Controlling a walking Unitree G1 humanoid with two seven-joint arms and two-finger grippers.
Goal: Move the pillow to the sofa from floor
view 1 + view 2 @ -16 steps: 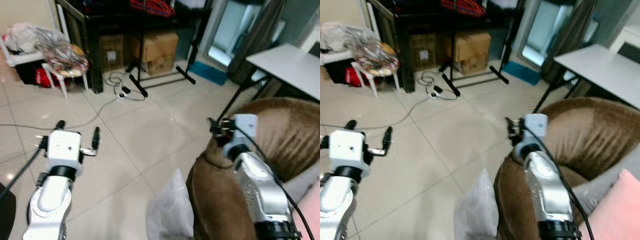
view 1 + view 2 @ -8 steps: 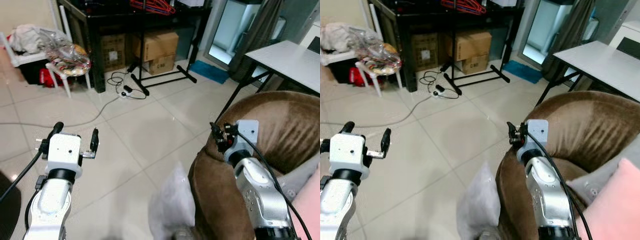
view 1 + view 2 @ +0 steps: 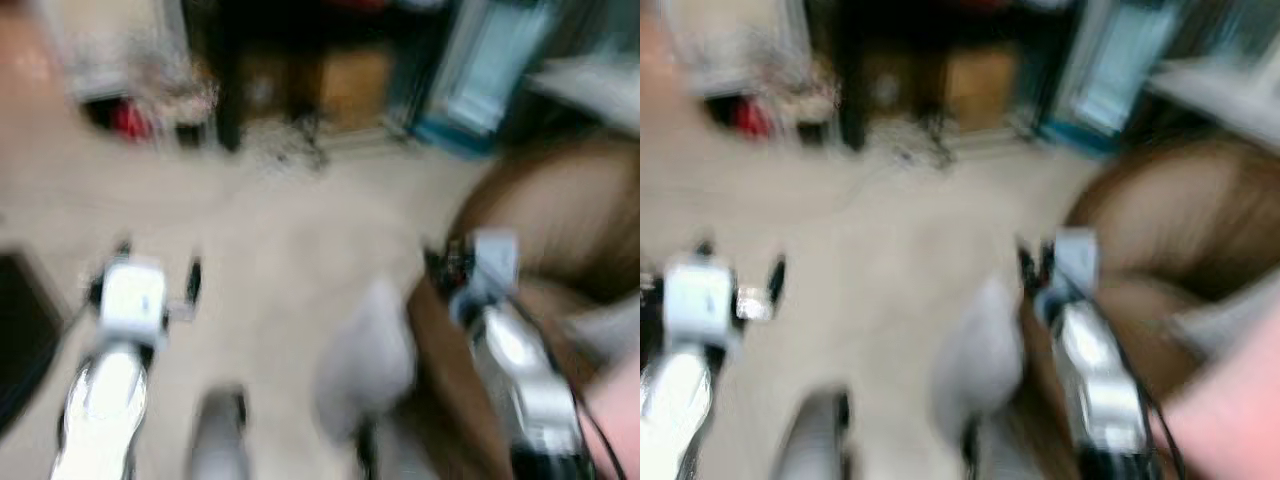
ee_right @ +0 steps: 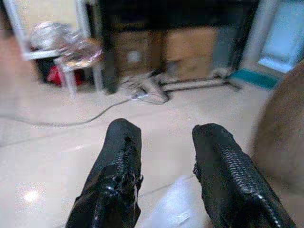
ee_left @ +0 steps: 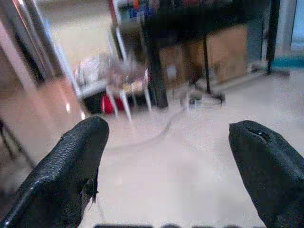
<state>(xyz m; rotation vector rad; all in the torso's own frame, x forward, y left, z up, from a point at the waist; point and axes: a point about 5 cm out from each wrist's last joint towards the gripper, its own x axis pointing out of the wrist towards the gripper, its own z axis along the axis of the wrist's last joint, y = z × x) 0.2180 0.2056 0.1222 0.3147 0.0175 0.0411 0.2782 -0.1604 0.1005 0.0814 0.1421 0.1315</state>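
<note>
My head views are blurred, but I see the pillow (image 3: pixel 365 365), pale, soft and lumpy, on the glossy tile floor (image 3: pixel 270 230) against the near left edge of the rounded brown sofa (image 3: pixel 540 220). My left hand (image 3: pixel 158 272) is wide open and empty over open floor. My right hand (image 3: pixel 1032 262), partly open and empty, hangs well above and to the right of the pillow.
</note>
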